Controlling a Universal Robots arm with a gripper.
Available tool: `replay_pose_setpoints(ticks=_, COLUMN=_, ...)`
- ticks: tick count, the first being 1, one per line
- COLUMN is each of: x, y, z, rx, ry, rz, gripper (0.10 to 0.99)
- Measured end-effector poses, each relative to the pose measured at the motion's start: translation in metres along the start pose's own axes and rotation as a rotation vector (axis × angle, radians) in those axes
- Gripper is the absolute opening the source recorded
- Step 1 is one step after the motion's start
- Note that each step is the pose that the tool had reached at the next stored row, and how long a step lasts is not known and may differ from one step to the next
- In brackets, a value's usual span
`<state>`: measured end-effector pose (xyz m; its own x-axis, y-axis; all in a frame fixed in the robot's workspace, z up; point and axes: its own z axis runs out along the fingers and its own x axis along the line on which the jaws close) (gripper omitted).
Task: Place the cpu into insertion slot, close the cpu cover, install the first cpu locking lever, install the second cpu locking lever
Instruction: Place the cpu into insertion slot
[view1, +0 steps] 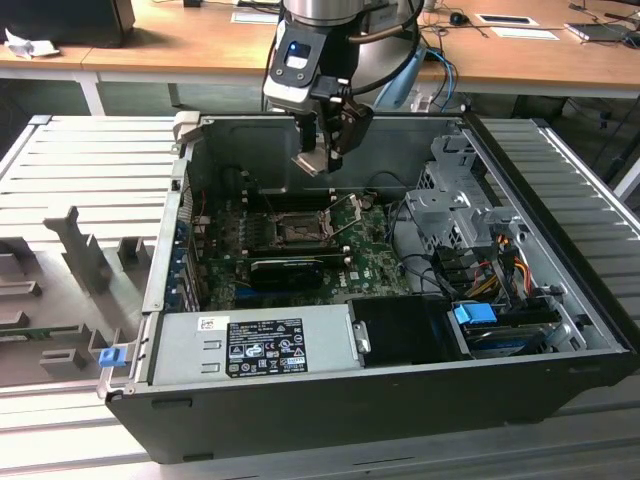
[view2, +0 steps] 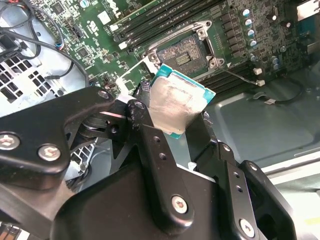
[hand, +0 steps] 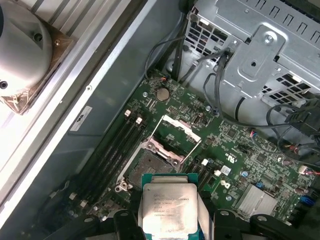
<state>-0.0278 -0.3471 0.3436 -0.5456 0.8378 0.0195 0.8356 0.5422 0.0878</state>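
The arm reaches down into the open computer case (view1: 330, 405). Its gripper (view1: 318, 162) is squeezed tight on the cpu (view2: 177, 107), up in the air over the insertion slot (view2: 187, 52), near the case's far wall.

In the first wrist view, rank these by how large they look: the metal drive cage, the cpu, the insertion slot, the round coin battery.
1. metal drive cage
2. cpu and insertion slot: they look alike. The cpu is nearer the camera and hides part of the slot, so I leave them unranked.
3. round coin battery
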Motion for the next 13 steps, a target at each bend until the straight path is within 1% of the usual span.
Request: replay_pose_setpoints(ticks=13, x=0.0000, y=-0.0001, z=0.0011, rx=-0.001, ry=-0.0033, rz=0.039, gripper=0.525)
